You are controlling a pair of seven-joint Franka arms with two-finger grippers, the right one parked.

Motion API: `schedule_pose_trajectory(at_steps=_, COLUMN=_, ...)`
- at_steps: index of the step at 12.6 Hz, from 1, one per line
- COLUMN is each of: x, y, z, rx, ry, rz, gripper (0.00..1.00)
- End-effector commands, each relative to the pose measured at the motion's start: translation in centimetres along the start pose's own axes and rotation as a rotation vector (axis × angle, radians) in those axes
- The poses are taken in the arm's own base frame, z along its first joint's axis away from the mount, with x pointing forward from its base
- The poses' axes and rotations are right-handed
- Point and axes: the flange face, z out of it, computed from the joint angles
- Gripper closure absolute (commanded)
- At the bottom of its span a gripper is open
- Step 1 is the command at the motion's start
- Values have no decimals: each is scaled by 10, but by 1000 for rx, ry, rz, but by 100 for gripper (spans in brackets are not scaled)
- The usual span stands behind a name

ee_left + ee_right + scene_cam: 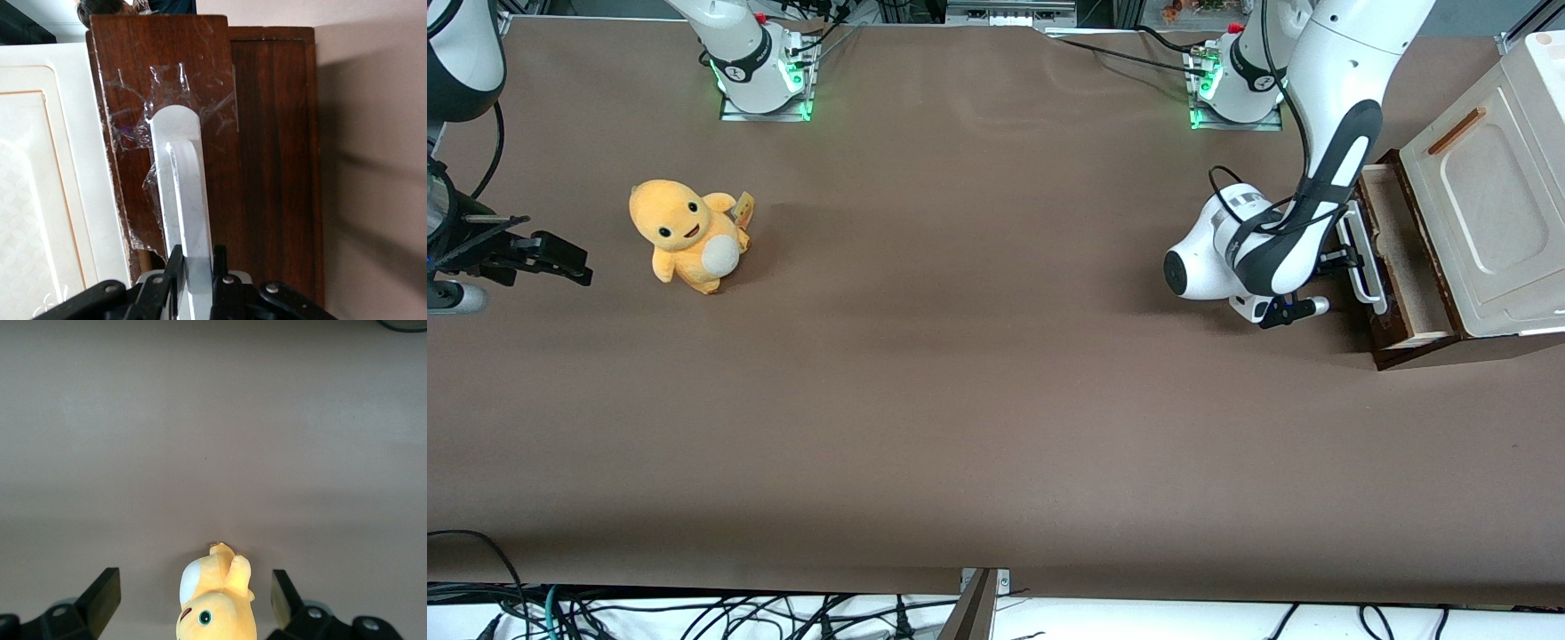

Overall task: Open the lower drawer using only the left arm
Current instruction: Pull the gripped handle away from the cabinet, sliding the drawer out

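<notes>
At the right edge of the front view you see the lower drawer (1399, 258) pulled partway out from under the cream panelled front (1485, 227), so a strip of its pale wood inside shows. It sits on the brown bench (978, 400) at the working arm's end. Your left arm (1325, 151) reaches down from the upper right of the frame, with a black cable looped along it, and its hand (1347, 258) meets the drawer's white loop handle (1365, 262) about midway along the bar.

In the left wrist view the black fingers (175, 270) are pressed against both sides of the white bar (187, 207), pinching it. The dark wood drawer front (267, 133) fills the middle of the frame around the handle, with crinkled clear tape (167, 100) stuck over the bar's rounded end.

Toward the parked arm's end, at the left of the front view, an orange plush toy (689, 236) sits on the bench, well apart from the drawer.
</notes>
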Motion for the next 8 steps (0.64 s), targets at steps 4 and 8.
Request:
schedule_pose_trajectory(at_steps=4, x=-13, y=-5, z=-18, rx=-11, ry=-31, rz=5, gripper=79)
schedule_pose_trajectory(at_steps=8, x=-16, y=-5, z=-24, rx=-14, ry=-31, rz=10, gripper=79)
